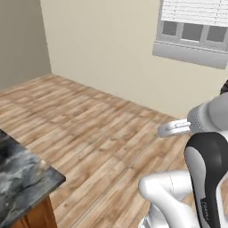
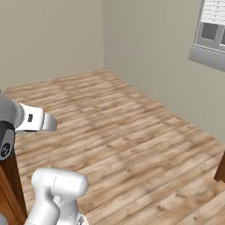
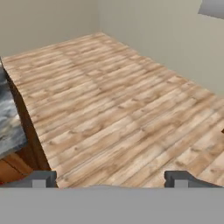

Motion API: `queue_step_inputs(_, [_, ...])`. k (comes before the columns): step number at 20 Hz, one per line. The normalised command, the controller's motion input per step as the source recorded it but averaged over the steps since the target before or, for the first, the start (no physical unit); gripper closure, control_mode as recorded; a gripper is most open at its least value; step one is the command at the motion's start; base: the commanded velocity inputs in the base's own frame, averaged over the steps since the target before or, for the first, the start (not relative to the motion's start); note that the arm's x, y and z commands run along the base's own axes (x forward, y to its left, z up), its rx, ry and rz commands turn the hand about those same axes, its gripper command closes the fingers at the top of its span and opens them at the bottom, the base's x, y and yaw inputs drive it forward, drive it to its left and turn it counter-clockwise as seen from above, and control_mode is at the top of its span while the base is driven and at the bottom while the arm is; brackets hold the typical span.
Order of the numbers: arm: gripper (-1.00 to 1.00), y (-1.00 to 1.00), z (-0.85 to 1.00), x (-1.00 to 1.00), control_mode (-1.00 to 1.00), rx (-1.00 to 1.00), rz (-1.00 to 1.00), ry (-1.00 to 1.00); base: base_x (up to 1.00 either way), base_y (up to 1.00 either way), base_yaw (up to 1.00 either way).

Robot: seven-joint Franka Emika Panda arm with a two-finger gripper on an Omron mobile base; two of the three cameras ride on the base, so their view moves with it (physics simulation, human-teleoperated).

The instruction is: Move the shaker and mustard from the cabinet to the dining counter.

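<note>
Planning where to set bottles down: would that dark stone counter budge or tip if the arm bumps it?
Probably not. The counter looks like a thick marbled stone slab on a wooden base, so likely heavy and rigid. Its polished-looking top may be slippery for small bottles. The open gripper holds nothing and hangs over the floor.

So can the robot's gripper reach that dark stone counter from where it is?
Probably yes. The open, empty gripper points at bare wood floor, and the dining counter sits close by at the hand view's left edge, with nothing between them. It would need to swing sideways first.

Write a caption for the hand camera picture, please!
Open gripper looks over wooden floor, dark marbled dining counter at one edge.
</note>
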Motion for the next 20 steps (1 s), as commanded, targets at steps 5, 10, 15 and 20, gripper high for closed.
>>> queue_step_inputs(5, [-1.0, 0.0, 0.0, 0.0, 1.0, 0.0, 0.0, 0.0, 0.06, -1.0, -0.53])
queue_step_inputs(10, [-1.0, 0.0, 0.0, 0.0, 1.0, 0.0, 0.0, 0.0, 0.13, -1.0, -0.52])
queue_step_inputs(15, [-1.0, 0.0, 0.0, 0.0, 1.0, 0.0, 0.0, 0.0, 0.25, -1.0, -0.56])
queue_step_inputs(20, [-1.0, 0.0, 0.0, 0.0, 1.0, 0.0, 0.0, 0.0, 0.56, -0.7, -0.54])
